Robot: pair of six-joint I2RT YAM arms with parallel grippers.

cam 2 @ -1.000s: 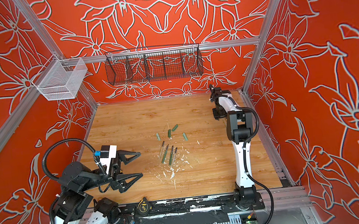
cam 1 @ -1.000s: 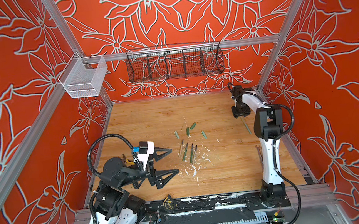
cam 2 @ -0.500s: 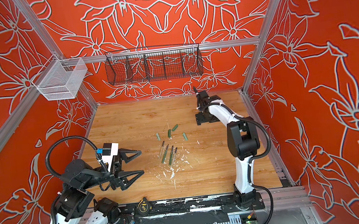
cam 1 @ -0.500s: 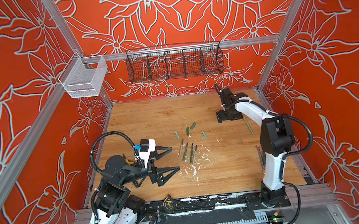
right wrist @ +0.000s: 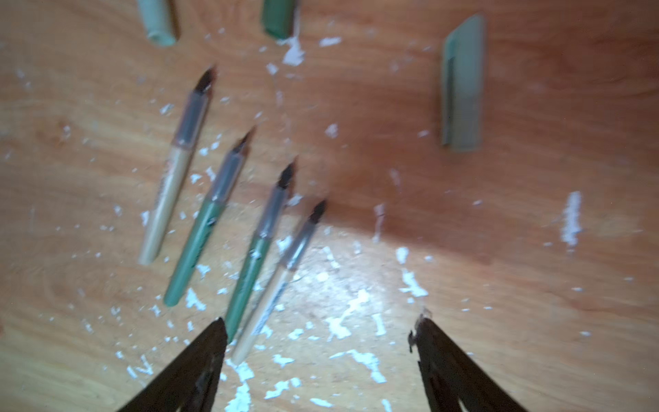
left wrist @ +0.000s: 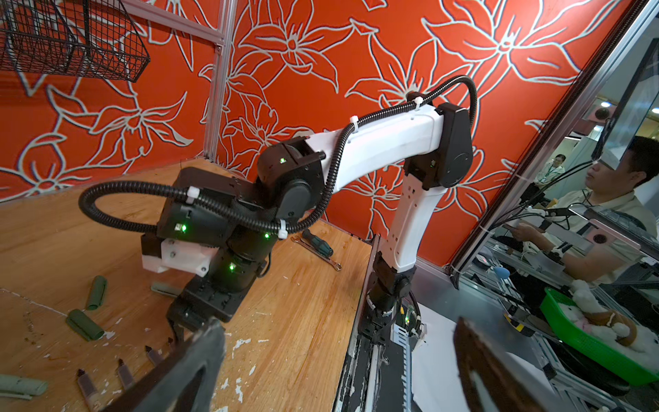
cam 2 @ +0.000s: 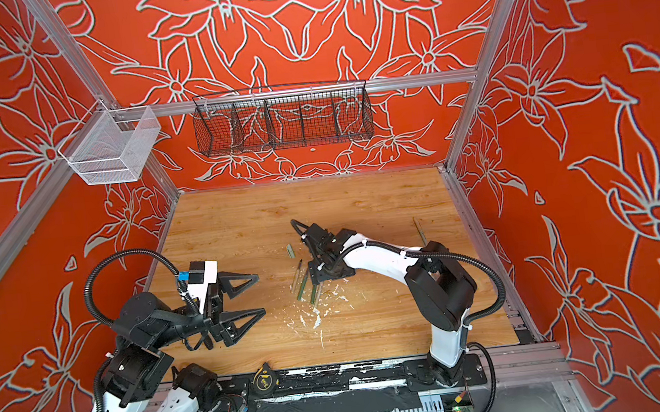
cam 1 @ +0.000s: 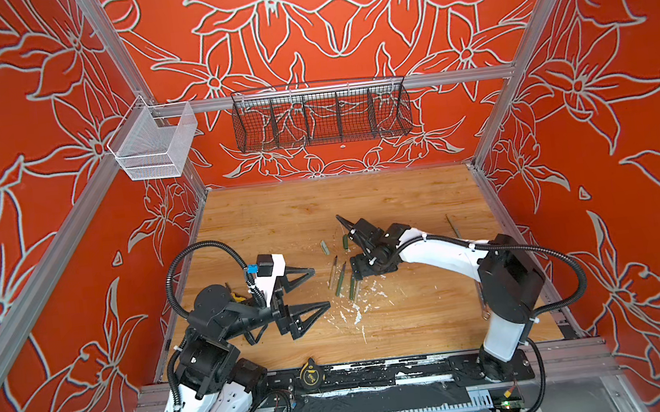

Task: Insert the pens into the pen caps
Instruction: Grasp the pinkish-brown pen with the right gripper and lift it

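Several pens (right wrist: 199,228) lie side by side mid-table with dark tips toward the back wall, seen too in both top views (cam 1: 341,279) (cam 2: 305,287). My right gripper (right wrist: 321,321) hangs open just over their tail ends, nothing between its fingers; the pale pen (right wrist: 278,278) ends beside one finger. Beyond the tips lie pen caps: pale green (right wrist: 157,21), dark green (right wrist: 280,18), grey-green (right wrist: 463,85). Another pen (cam 1: 453,225) lies alone near the right wall. My left gripper (cam 1: 321,286) (left wrist: 337,323) hovers open and empty, left of the pens.
White paint flecks (cam 1: 356,317) litter the wood in front of the pens. A screwdriver (left wrist: 317,244) and a wrench (left wrist: 321,255) lie by the right arm's base. A black wire basket (cam 1: 321,116) and a white mesh basket (cam 1: 154,144) hang on the walls. A tape measure (cam 1: 308,374) sits at the front rail.
My right arm has swung from the back right corner to the middle and now hangs over the pens. The left gripper has edged a little toward the pens, still open.
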